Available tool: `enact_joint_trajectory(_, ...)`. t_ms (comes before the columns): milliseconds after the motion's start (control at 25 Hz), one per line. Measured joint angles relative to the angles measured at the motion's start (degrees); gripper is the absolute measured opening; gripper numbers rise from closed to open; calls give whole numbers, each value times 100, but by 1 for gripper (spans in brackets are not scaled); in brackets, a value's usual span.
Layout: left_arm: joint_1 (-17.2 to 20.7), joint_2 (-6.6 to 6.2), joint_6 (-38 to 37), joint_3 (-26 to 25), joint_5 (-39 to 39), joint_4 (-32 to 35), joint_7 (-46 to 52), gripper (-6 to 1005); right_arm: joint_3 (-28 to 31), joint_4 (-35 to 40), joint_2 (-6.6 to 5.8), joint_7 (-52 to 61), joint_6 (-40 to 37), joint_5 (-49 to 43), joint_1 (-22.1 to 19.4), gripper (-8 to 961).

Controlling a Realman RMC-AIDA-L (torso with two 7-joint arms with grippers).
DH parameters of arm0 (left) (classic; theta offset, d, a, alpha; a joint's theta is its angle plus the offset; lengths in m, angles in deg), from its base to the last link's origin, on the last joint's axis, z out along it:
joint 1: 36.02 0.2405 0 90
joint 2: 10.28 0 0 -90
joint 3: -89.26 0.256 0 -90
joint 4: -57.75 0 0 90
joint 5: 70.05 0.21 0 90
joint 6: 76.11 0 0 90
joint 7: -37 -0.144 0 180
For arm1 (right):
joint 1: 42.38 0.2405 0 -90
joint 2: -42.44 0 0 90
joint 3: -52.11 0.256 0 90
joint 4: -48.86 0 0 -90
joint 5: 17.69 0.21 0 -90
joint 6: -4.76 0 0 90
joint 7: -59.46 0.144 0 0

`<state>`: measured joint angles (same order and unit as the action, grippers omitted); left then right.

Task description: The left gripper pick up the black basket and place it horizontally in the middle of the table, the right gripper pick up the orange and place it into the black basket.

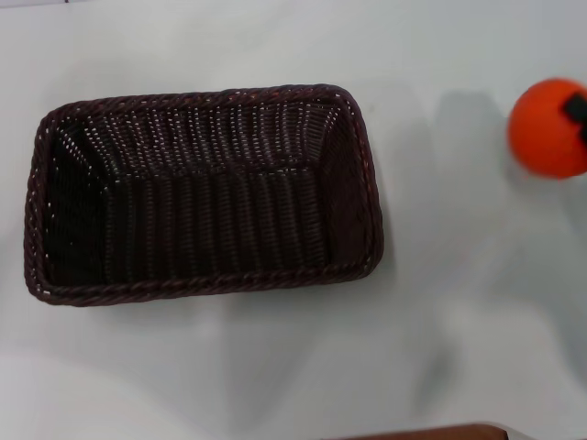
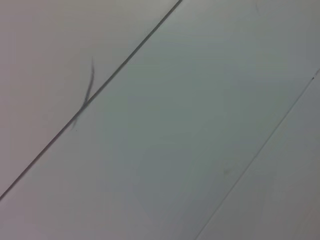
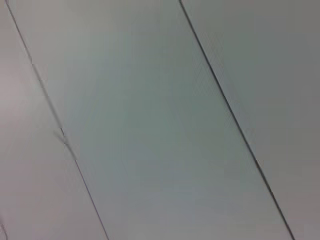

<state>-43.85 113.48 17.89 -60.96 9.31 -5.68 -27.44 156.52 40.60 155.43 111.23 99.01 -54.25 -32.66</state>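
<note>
The black basket (image 1: 202, 197) lies lengthwise across the middle of the white table (image 1: 275, 367), open side up and empty. The orange (image 1: 546, 126) is at the right edge of the head view, to the right of the basket and apart from it. A black finger of my right gripper (image 1: 578, 112) lies against the orange's right side; the rest of the gripper is cut off by the picture's edge. A faint shadow on the table to the orange's left suggests the orange is held above the surface. My left gripper is out of view.
A brown edge (image 1: 431, 433) shows at the bottom of the head view. Both wrist views show only a pale flat surface (image 2: 175, 125) crossed by thin dark lines (image 3: 225, 100).
</note>
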Motion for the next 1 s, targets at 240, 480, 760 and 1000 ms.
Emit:
enact_joint_trajectory(240, 23, 7, 9, -22, -4, 136, -120, 885, -76, -1244, 3, 556, 619, -342, -25, 77)
enact_joint_trajectory(480, -16, 9, 21, -154, -24, 410, -518, 886, -86, -2207, 140, 1376, 382, -1727, 692, 67)
enact_joint_trajectory(760, -29, 19, 37, -157, -86, 777, -1021, 885, -55, -1985, 307, 2180, -499, -2860, 1597, 109)
enact_joint_trajectory(1000, 13, 17, 66, -172, -259, 1225, -1581, 885, 232, -2038, 365, 2199, -618, -3031, 1639, 351)
